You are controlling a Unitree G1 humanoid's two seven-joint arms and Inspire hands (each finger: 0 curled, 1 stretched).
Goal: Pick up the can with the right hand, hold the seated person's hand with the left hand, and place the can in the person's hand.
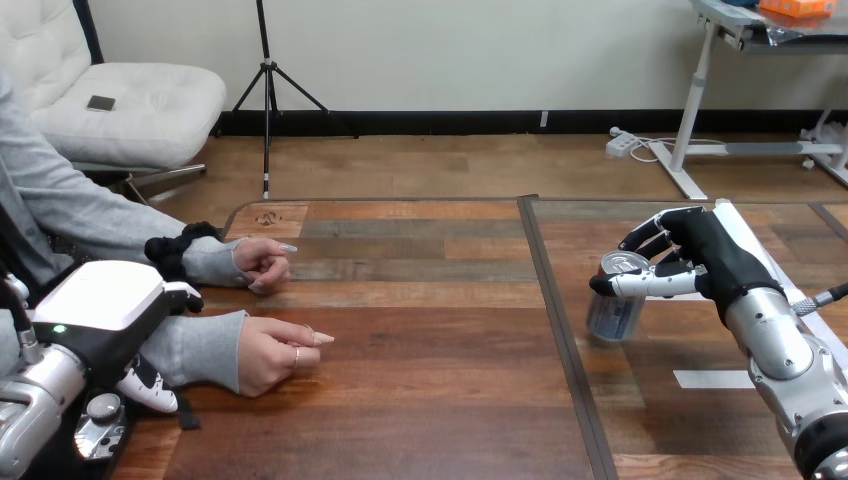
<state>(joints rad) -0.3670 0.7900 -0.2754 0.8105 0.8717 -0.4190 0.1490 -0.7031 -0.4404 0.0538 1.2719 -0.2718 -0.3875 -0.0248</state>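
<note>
Wooden table [430, 400] is seen across the view, with a white tape strip [712, 379] at 4 o'clock. Can [616, 305] is found at 3 o'clock, gripped near its top by the right hand [715, 255], fingers and thumb curled round it; whether its base touches the table cannot be told. Two person's hands are rested on the table at 9 o'clock, loosely curled: farther hand [262, 265], nearer hand [275, 352], apart. Left hand [100, 300] is placed at 8 o'clock, against the nearer hand's sleeve; its grasp state cannot be told.
</note>
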